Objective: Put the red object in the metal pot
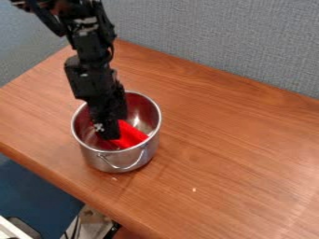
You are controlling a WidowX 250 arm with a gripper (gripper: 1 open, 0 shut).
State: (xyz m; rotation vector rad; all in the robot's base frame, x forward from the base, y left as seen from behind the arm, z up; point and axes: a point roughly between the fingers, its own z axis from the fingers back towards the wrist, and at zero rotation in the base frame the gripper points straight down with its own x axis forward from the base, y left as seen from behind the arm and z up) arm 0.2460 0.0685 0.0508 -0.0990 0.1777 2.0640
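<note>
Gripper (110,128) reaches straight down into the metal pot (138,159) on the wooden table (237,177), its jaws apparently parted above the red object (131,138), which lies inside, seemingly delivered.

**Wooden table with one pot on it**

A brown wood-grain table (237,140) runs from the far left to the near right, its rounded front edge facing the camera. The metal pot (121,149) stands upright on its left half, near the front edge, one loop handle turned toward the camera.
</note>
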